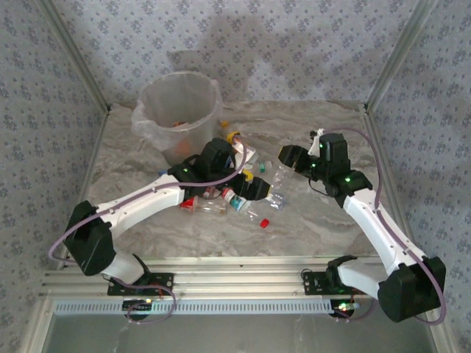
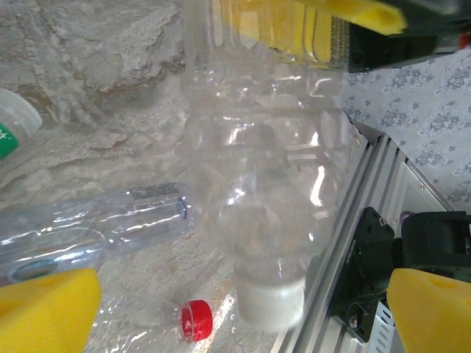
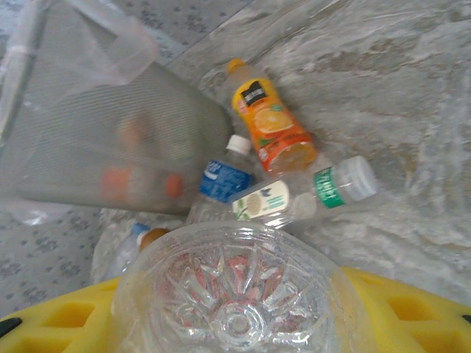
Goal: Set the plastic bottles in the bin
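My right gripper (image 1: 288, 157) is shut on a clear plastic bottle (image 1: 277, 179); in the right wrist view its ribbed base (image 3: 239, 301) sits between the yellow pads (image 3: 412, 312). In the left wrist view the same bottle (image 2: 265, 184) hangs cap down, its white cap (image 2: 272, 301) between the wide-apart yellow pads (image 2: 44, 312) of my open left gripper (image 2: 243, 312). The bin (image 1: 180, 110) stands at the back left with some bottles inside. More bottles lie near it: an orange juice one (image 3: 272, 125), a blue-labelled one (image 3: 224, 180) and a green-labelled one (image 3: 324, 191).
A clear bottle (image 2: 96, 228) and a red-capped one (image 2: 196, 321) lie on the marble table under the left gripper. A heap of bottles (image 1: 217, 198) sits by the left arm. The aluminium rail (image 1: 243, 268) runs along the near edge.
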